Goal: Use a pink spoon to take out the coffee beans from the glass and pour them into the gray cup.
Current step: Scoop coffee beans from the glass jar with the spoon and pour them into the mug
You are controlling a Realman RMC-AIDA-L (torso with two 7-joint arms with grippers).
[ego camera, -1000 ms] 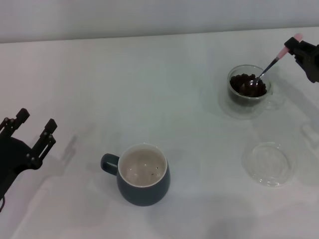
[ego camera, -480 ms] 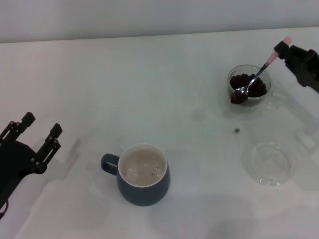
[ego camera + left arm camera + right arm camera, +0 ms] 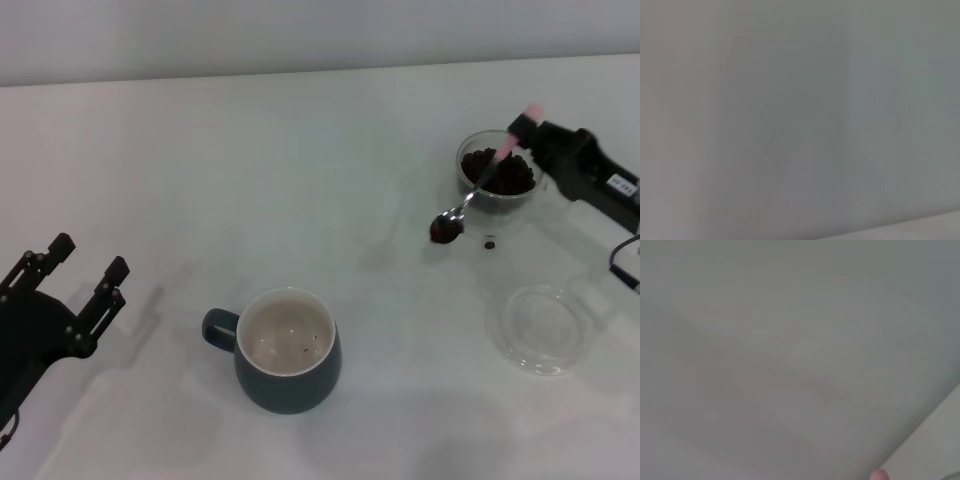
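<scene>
From the head view I have the right gripper (image 3: 528,133) over the far right of the bench (image 3: 300,160), pinching the pink spoon (image 3: 481,180) at its pale pink handle end. The spoon slopes down and toward the robot's left from that grip, its stem crossing over the rim of the glass (image 3: 499,183) and its metal bowl hanging outside the glass, on the side toward the gray cup. The bowl carries a small dark load of coffee beans (image 3: 446,229) and sits above the bench, just beside the base of the glass. The rest of the beans are heaped inside the glass, which stands upright at the far right. One loose bean (image 3: 489,243) lies on the bench just in front of the glass.

The gray cup (image 3: 288,351) stands upright in the near middle of the bench, well apart from the spoon, its loop handle pointing to the robot's left. I can see a few dark specks on its cream inside. A flat clear saucer (image 3: 537,329) lies on the bench nearer than the glass, on the right.

The left gripper (image 3: 78,273) hangs idle at the near left edge, its fingers spread and holding nothing.

Both wrist views give me only a pale grey surface; the right one shows a bit of pink at its edge, which I cannot identify with certainty
</scene>
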